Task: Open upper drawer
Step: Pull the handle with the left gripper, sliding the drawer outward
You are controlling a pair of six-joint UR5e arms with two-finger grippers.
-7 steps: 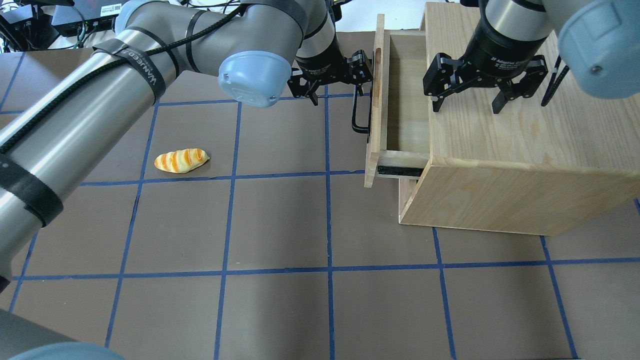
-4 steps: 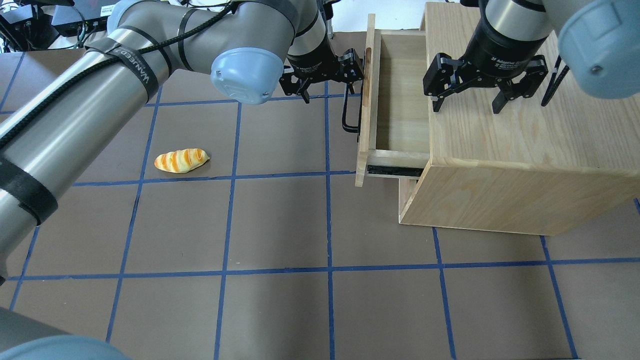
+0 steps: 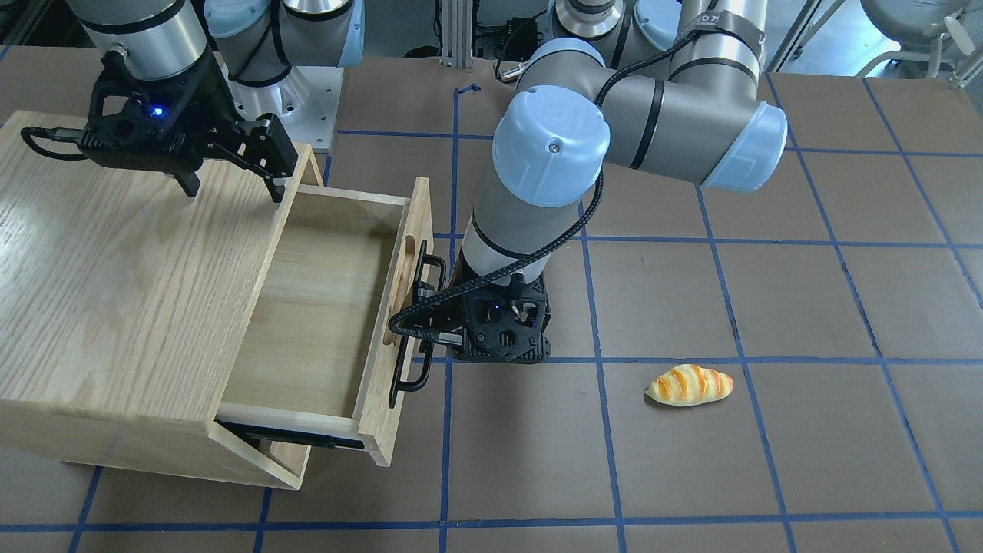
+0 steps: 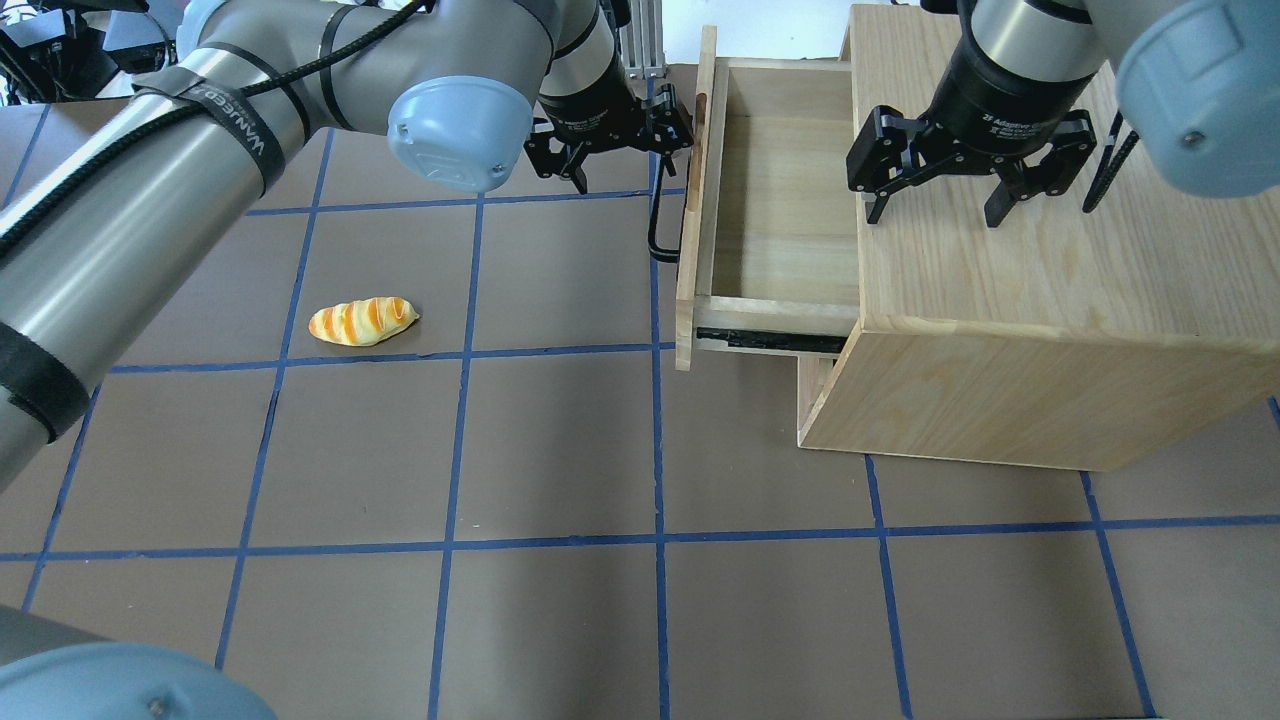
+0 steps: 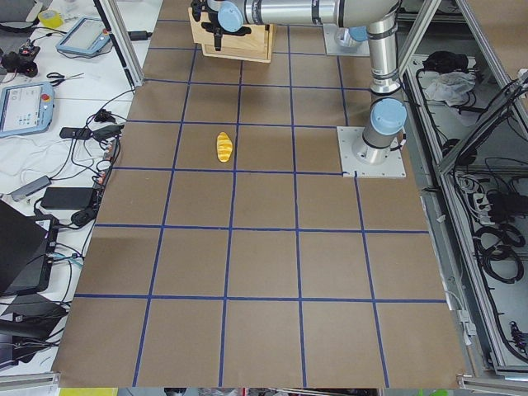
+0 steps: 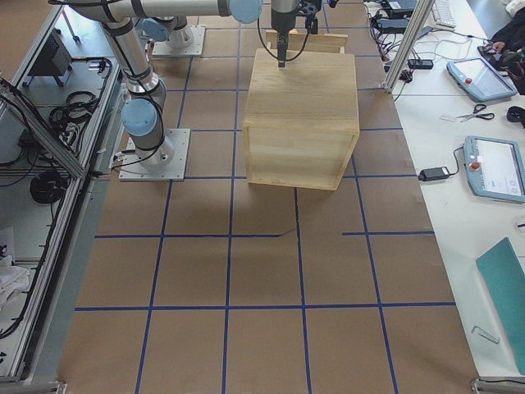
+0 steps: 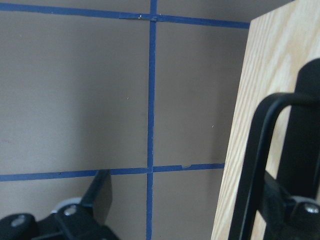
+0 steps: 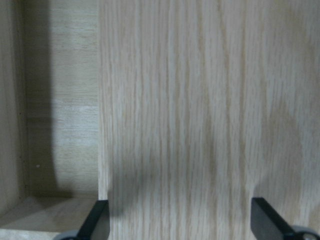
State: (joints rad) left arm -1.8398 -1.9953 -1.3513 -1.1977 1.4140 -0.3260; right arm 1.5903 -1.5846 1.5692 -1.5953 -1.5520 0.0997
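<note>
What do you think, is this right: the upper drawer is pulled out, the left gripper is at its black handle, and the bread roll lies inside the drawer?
Not quite. The bread roll lies on the table, apart from the upper drawer, whose inside is bare, as the overhead exterior view shows. The rest holds: drawer pulled out, left gripper at its black handle.

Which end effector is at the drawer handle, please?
The left end effector, at the upper drawer's black handle; the right end effector hangs open over the cabinet.
</note>
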